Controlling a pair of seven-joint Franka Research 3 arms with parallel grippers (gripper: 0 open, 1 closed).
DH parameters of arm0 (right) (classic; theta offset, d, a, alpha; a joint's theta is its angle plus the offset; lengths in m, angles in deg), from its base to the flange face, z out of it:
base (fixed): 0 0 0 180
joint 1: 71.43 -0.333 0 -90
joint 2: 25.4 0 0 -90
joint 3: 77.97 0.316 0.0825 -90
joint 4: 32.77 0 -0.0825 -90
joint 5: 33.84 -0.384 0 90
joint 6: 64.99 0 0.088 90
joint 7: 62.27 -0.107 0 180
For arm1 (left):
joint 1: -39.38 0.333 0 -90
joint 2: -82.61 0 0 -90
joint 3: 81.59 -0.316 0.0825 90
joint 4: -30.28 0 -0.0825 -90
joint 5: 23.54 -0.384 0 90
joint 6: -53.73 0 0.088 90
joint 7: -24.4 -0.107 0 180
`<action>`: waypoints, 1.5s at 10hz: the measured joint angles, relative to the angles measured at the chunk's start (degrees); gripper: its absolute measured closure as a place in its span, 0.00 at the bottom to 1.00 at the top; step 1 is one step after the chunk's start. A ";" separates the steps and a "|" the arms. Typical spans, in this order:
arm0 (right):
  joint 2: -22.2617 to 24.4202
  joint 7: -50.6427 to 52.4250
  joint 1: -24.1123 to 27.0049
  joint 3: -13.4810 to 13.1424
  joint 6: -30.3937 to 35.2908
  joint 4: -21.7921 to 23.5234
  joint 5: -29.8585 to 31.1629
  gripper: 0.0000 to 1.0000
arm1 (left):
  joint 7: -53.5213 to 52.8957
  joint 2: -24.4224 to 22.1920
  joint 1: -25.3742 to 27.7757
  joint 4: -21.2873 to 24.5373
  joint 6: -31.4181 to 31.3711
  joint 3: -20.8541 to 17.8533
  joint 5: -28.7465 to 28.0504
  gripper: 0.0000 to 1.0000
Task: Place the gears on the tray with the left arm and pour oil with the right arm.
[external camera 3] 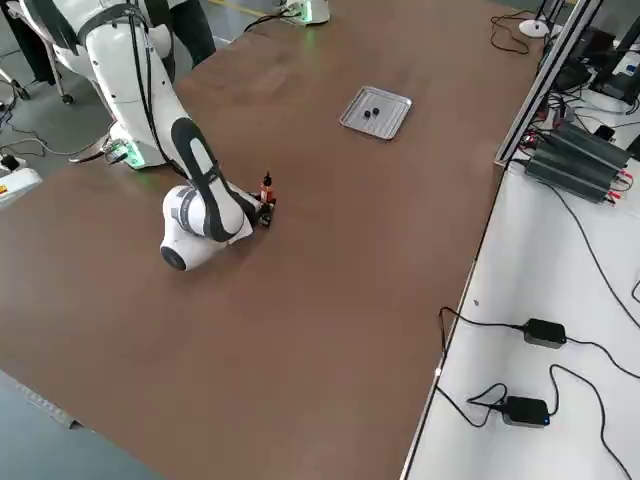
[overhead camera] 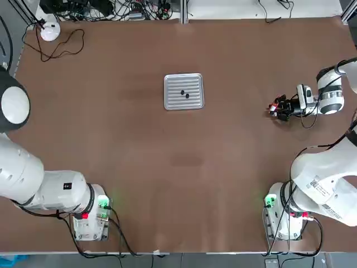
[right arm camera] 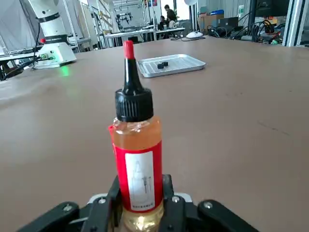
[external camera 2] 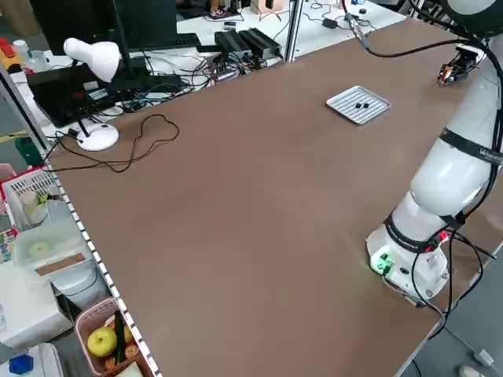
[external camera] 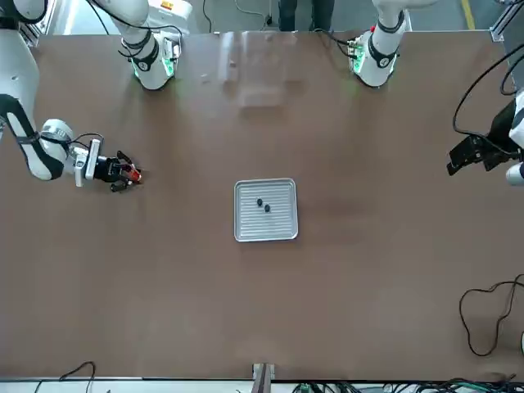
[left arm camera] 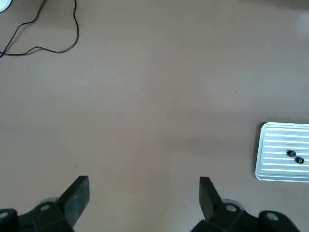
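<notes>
The silvery ribbed tray (overhead camera: 170,95) lies a little beyond the table's middle, with both dark gears (overhead camera: 184,94) side by side on it. The right wrist view shows the same tray (right arm camera: 183,65) and gears (right arm camera: 162,64) far behind the bottle. My right gripper (overhead camera: 277,109) is low at the table's right side, shut on the oil bottle (right arm camera: 137,159). The bottle stands upright, amber inside, with a red label and a black cap with a red tip. My left gripper (left arm camera: 144,186) hangs open and holds nothing, high over the table's left side, away from the tray (left arm camera: 270,164).
A white desk lamp (overhead camera: 49,30) and its black cable (overhead camera: 61,47) lie at the far left corner. The two arm bases (overhead camera: 92,215) (overhead camera: 281,215) stand at the near edge. Benches with cables and power supplies border the table's far side.
</notes>
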 joint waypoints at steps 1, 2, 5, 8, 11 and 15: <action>-0.07 0.00 0.00 0.02 0.00 -0.03 0.00 0.62 | -0.06 0.01 0.01 0.08 0.07 0.03 0.00 0.00; -0.14 0.00 0.00 0.06 0.00 -0.03 0.00 0.61 | -0.14 0.06 0.05 0.27 0.14 0.03 0.00 0.00; -0.18 0.00 0.00 0.13 0.00 -0.05 -0.02 0.53 | -0.15 0.16 -0.14 0.36 0.22 0.11 0.00 0.00; -0.19 -0.02 0.00 0.16 0.01 -0.07 -0.02 0.44 | -0.15 0.16 -0.14 0.36 2.68 0.20 0.04 0.00; -0.20 -0.02 0.00 0.16 0.18 -0.09 -0.02 0.25 | -0.13 0.16 -0.19 0.36 3.05 0.22 0.12 0.00; -0.20 -0.03 0.01 0.16 0.62 -0.15 -0.03 0.01 | -0.13 0.15 -0.08 0.36 3.53 0.22 0.12 0.00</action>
